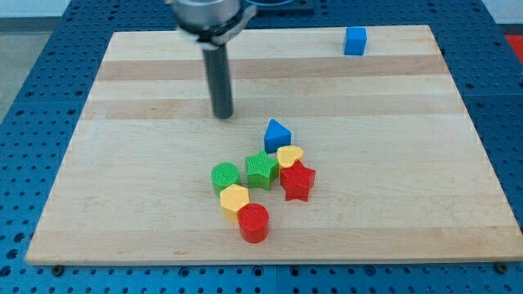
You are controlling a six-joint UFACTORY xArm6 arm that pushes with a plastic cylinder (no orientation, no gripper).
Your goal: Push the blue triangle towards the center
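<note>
My tip (pixel 222 115) rests on the bench (pixel 122 196), up-left of the blue triangle (pixel 277 135), apart from it; no claw is fitted, so no grasp state applies; risk: the triangle touches the yellow heart (pixel 290 156) and green star (pixel 261 170); a downward push would scatter that cluster.

My tip (pixel 223 115) left of blue triangle (pixel 277 135)

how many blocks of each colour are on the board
blue: 2, the blue triangle and the blue cube
green: 2, the green cylinder and the green star
yellow: 2, the yellow heart and the yellow hexagon
red: 2, the red star and the red cylinder
total: 8
</note>
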